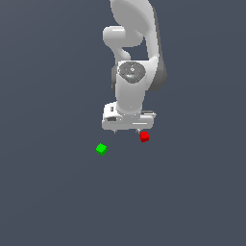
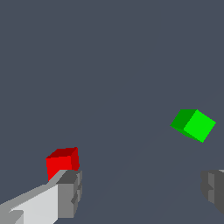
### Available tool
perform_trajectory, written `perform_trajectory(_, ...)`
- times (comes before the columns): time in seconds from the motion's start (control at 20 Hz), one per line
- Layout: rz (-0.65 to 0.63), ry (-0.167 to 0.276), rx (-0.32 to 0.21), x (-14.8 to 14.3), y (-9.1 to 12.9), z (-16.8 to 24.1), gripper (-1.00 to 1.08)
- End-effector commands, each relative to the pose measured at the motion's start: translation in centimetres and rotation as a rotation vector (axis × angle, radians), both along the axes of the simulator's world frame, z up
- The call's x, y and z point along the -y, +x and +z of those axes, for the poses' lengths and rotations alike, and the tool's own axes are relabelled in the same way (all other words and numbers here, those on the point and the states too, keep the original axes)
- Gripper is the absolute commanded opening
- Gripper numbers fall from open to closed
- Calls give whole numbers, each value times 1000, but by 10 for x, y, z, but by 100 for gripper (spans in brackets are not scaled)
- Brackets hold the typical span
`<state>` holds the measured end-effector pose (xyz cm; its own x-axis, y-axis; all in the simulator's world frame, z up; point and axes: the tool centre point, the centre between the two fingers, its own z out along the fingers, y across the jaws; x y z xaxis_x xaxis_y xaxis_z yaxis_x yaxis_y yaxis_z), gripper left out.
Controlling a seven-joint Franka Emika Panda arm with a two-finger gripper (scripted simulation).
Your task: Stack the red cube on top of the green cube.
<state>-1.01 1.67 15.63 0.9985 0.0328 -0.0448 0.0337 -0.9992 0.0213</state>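
Red cube point(image 1: 144, 137) rests on the grey floor point(image 1: 48, 192), just beside the gripper point(image 1: 127, 129) on the exterior view's right, not between the fingers. In the wrist view the red cube point(image 2: 62, 162) sits just past one fingertip point(image 2: 70, 192), outside the gap. Gripper released, jaws spread, holding nothing. Green cube point(image 1: 101, 149) lies apart from the red cube, uncovered. Judgement: the gripper must shift sideways toward the red cube before closing.

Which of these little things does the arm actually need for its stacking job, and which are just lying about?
Needed for the job:
- red cube
- green cube
- gripper, jaws wide apart, holding nothing

Just lying about:
- nothing else in either view
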Motion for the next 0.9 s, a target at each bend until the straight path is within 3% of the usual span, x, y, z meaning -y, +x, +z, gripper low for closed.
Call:
perform_trajectory(0.0,0,0,0,0,0,0,100)
perform_trajectory(0.4,13,4,6,-14,-8,-11,100)
perform_trajectory(0.85,59,16,26,-62,-35,-51,100)
